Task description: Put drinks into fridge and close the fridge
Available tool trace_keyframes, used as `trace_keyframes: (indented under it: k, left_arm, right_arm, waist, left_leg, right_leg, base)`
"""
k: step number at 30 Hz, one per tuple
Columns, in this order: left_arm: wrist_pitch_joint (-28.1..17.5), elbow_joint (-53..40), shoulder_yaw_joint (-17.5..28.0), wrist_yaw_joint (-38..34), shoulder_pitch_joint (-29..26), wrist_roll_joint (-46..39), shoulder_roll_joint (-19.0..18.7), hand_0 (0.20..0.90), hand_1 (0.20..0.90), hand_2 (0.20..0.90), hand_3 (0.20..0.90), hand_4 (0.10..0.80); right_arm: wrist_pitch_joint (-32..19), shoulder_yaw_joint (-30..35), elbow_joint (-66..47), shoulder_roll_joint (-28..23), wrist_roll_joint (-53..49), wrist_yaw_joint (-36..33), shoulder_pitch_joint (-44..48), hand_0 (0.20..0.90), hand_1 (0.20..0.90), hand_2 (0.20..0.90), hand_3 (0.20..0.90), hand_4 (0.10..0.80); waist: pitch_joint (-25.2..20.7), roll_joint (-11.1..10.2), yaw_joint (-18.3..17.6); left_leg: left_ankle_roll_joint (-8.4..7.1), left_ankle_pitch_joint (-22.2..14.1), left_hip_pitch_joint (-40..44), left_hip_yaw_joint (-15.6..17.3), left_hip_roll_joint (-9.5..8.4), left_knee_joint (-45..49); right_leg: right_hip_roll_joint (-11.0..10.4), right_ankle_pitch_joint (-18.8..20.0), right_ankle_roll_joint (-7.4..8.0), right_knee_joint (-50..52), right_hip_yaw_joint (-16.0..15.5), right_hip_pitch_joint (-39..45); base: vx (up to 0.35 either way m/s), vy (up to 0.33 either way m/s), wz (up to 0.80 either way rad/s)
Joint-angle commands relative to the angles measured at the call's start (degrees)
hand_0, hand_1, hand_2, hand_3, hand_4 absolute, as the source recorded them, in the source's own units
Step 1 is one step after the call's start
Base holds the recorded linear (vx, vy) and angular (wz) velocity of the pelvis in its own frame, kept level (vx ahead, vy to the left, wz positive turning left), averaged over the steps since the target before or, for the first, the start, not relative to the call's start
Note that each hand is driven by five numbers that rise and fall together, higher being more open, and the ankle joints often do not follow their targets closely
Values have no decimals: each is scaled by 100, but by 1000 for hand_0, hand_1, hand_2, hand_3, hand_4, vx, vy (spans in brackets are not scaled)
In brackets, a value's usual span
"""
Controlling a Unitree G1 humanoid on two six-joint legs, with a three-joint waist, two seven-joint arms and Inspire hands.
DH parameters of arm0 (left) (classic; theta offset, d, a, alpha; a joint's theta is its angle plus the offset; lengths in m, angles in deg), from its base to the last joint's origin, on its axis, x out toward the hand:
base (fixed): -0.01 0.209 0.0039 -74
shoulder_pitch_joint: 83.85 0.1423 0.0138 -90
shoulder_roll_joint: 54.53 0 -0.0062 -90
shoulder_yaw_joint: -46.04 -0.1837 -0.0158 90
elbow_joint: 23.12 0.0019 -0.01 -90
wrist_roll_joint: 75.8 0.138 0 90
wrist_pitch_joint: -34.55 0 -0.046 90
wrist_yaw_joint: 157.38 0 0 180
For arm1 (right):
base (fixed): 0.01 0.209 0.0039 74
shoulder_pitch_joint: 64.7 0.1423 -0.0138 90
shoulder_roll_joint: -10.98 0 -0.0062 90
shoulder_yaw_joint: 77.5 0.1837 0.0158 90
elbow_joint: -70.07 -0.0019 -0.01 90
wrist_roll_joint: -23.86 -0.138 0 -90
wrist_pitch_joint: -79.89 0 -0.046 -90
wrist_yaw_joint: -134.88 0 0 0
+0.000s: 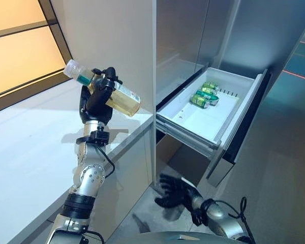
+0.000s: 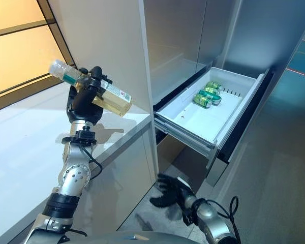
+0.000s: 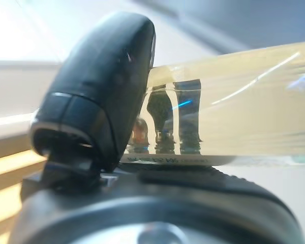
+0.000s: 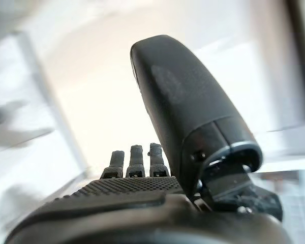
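Note:
My left hand (image 1: 95, 100) is shut on a clear bottle (image 1: 123, 99) of pale yellow drink and holds it tilted in the air above the white counter (image 1: 35, 137), cap toward the window. The bottle (image 3: 229, 107) also shows in the left wrist view behind my thumb (image 3: 99, 96). The fridge drawer (image 1: 206, 119) stands pulled open to the right, with green cans (image 1: 206, 94) lying at its back. My right hand (image 1: 175, 192) hangs low near the floor below the drawer, fingers relaxed and empty; it also shows in the right wrist view (image 4: 142, 203).
A tall grey cabinet panel (image 1: 112, 46) rises between the counter and the fridge. The drawer's dark front panel (image 1: 246, 127) juts out into the grey floor (image 1: 279, 168). A window with a dark frame (image 1: 20, 46) stands behind the counter.

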Motion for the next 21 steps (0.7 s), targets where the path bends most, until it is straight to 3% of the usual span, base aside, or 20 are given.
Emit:
trace_keyframes:
  k: [1,5,11,21]
  left_arm:
    - [-445,-683,144,855,-975,-335,-292,300,300,300,200,100]
    - [-342,-746,-51,1214,-791,-365,-316,300,300,300,200,100]
    - [-230,-744,-66,1295,-833,38,-518,300,300,300,200,100]
    - [-134,-943,-549,1482,-1043,1644,-968,300,300,300,200,100]
  right_arm:
    - [98,232,-1138,-69,-612,658,456,900,900,900,900,800]
    - [-314,551,-2485,-602,-567,492,878,900,900,900,900,800]
    - [-403,1047,-3614,-983,-606,213,1713,900,900,900,900,800]
    - [348,926,-4153,-1343,-1718,306,2205,900,900,900,900,800]
  waist:
    - [-222,-177,-10]
    - [-201,-189,-5]
    - [-223,-161,-15]
    - [-271,-191,0]
  left_leg:
    - [207,-334,-51,245,-309,29]
    - [192,-309,-73,274,-302,29]
    - [205,-272,-138,356,-283,29]
    - [208,-262,-145,429,-260,29]
  right_leg:
    - [36,-277,184,199,491,146]
    - [34,-215,206,152,519,142]
    - [33,-183,207,191,581,44]
    - [32,-173,212,181,594,49]
  base:
    - [-38,-21,0]
    - [-46,-13,0]
    - [-42,4,-2]
    - [0,0,0]
